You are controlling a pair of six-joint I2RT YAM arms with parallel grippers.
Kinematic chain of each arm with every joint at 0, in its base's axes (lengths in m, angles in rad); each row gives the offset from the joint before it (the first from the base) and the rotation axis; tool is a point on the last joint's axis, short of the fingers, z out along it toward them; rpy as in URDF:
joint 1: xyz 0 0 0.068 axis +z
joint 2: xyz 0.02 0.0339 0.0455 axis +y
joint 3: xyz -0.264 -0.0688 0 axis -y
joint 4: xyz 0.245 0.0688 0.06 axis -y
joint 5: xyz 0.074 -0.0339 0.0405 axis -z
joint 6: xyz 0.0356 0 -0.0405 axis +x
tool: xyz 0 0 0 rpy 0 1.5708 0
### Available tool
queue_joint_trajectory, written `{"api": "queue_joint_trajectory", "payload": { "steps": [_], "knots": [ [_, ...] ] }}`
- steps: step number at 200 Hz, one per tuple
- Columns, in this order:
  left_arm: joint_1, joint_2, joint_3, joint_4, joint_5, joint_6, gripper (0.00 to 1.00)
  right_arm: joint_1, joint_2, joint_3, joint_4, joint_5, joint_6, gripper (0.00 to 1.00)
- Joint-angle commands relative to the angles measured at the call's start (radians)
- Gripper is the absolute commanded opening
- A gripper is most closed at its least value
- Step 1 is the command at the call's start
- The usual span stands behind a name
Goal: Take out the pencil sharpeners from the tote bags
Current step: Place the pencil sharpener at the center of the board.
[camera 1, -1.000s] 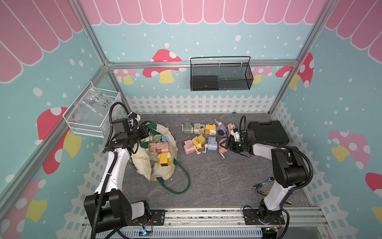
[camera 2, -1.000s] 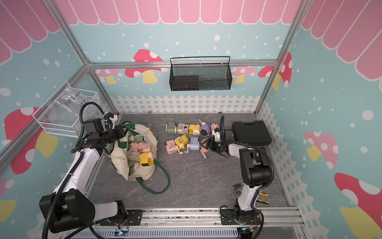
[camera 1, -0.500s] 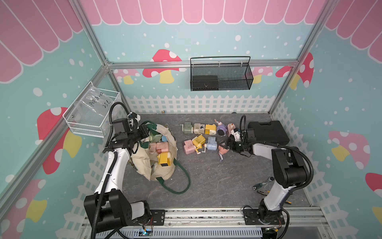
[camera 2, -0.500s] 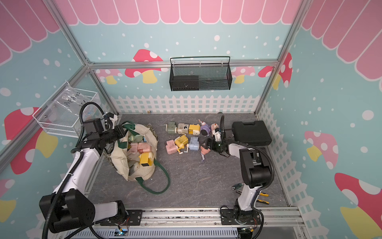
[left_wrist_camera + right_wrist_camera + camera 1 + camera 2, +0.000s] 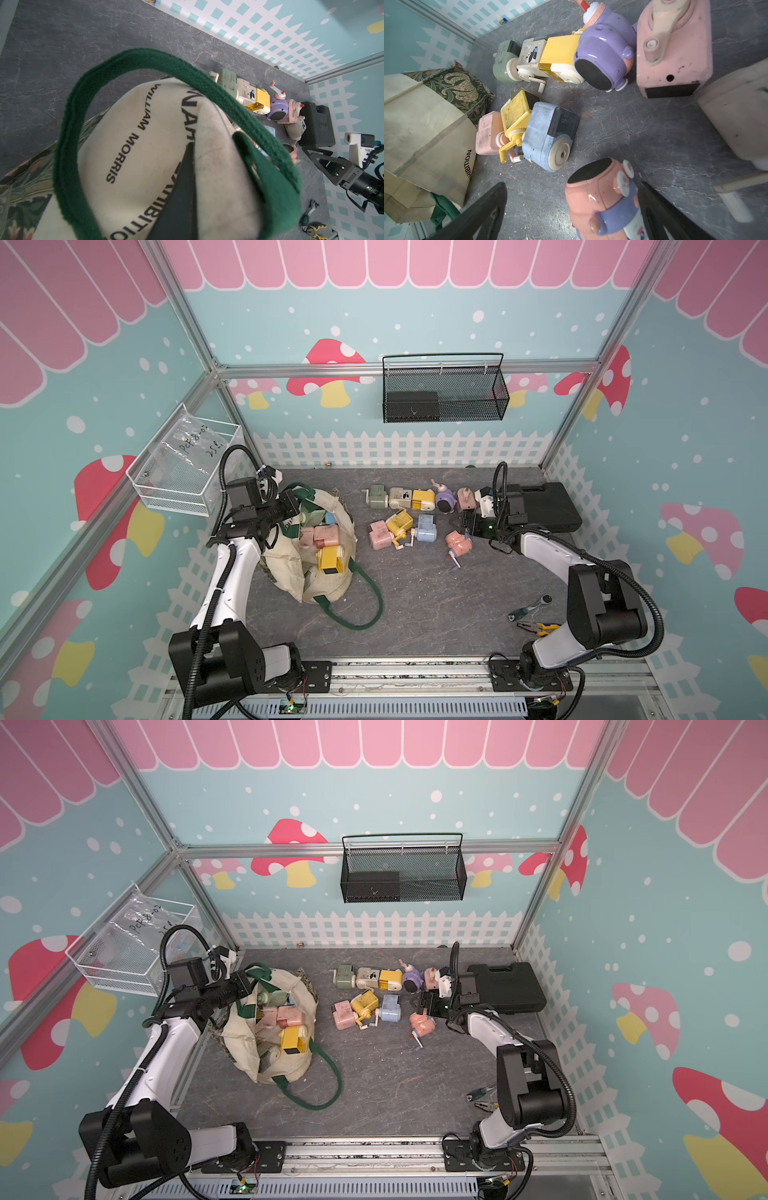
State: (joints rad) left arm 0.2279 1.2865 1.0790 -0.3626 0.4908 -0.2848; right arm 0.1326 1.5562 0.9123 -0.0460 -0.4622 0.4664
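Ten pencil sharpeners (image 5: 426,529) lie out on the desk (image 5: 415,605): six in a back row, three bunched nearer the one tote bag (image 5: 286,568), and one round pink sharpener (image 5: 600,197) lying apart. At least four more show in the bag's open mouth. The right jaws are spread on either side of that pink one. The left jaws are pressed together on the bag's rim, by one green handle (image 5: 68,124). One black case (image 5: 548,506) lies behind the right arm.

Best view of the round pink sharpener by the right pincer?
Right wrist: the round pink sharpener lies close up inside the open right pincer. Both top views show it small; the left wrist view hides most behind the tote bag strap.
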Motion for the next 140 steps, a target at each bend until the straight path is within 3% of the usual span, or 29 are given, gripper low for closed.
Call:
{"api": "queue_joint_trajectory", "payload": {
  "steps": [1, 43, 140],
  "knots": [
    [0.001, -0.027, 0.024, 0.052, 0.032, -0.011, 0.00, -0.002, -0.023, -0.027, -0.047, 0.058, -0.037, 0.99],
    [0.001, -0.027, 0.024, 0.053, 0.032, -0.011, 0.00, -0.001, 0.001, -0.076, -0.042, 0.092, -0.039, 0.99],
    [0.001, -0.029, 0.023, 0.052, 0.029, -0.010, 0.00, 0.051, 0.096, -0.087, 0.145, -0.192, 0.113, 0.92]
  ]
}}
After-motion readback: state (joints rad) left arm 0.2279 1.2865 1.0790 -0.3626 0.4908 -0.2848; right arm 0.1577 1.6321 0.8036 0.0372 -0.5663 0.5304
